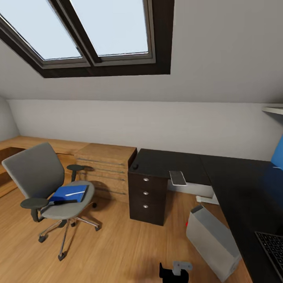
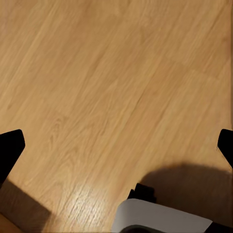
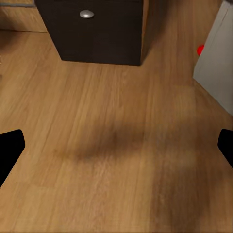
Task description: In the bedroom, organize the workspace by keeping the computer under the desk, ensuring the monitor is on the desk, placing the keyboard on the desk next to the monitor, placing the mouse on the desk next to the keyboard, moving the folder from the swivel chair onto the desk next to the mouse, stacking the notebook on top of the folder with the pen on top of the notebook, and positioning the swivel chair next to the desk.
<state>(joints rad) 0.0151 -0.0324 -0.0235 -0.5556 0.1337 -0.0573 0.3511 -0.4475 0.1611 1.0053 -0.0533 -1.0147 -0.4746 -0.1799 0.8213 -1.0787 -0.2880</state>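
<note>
Beyond both spread, empty grippers, left (image 2: 116,145) and right (image 3: 116,145), folder (image 1: 70,193) on chair (image 1: 51,188): approach, then grasp.

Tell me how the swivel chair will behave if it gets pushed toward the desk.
The swivel chair stands on casters on smooth wood floor, so it will probably roll easily and may turn. The blue folder lies loose on its seat and might slide off if shoved hard toward the desk.
</note>
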